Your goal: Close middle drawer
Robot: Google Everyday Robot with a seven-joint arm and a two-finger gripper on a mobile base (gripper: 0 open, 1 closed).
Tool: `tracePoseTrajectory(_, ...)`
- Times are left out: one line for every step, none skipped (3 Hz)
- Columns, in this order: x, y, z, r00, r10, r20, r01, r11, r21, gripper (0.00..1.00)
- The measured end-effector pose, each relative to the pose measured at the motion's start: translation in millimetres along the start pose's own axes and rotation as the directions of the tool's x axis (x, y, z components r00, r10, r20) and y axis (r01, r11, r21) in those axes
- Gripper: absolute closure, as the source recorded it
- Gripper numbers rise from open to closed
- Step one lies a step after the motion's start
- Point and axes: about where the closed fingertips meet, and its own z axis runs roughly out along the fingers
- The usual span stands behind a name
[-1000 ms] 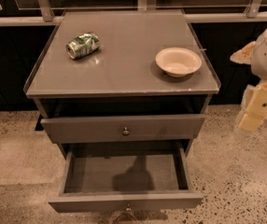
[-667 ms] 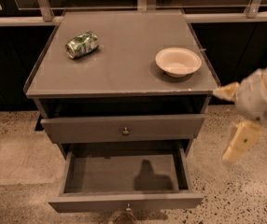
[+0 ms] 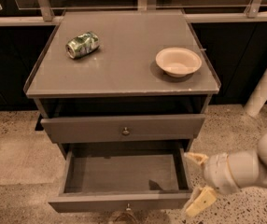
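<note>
The middle drawer (image 3: 119,200) is pulled out of the grey cabinet; its shallow box (image 3: 124,171) is empty and its small knob (image 3: 128,208) shows at the bottom edge. Above it, the taller-fronted top drawer (image 3: 124,127) with the bigger knob sits nearly closed. My gripper (image 3: 198,181) is low at the right, just beside the open drawer's front right corner. Its two cream fingers (image 3: 201,202) are spread apart and hold nothing. It does not visibly touch the drawer. The lowest drawer is out of view.
A crushed green can (image 3: 82,44) and a white bowl (image 3: 178,61) sit on the cabinet top (image 3: 119,73). A white post (image 3: 264,85) leans at the right. A light railing runs behind. Speckled floor (image 3: 12,153) lies on both sides.
My arm has swung down and to the left, from beside the cabinet's upper right to the open drawer's front right corner. The drawer has not moved.
</note>
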Motion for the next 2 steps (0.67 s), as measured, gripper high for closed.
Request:
tracePoseTrajectory(44.1, 1.6, 52.3, 0.993, 0.097, 0.064, -0.099, 0.9944, 0.035, 0.00)
tracePoseTrajectory(49.6, -17.1, 56.5, 0.992, 0.106, 0.069, -0.113, 0.9883, 0.102, 0.19)
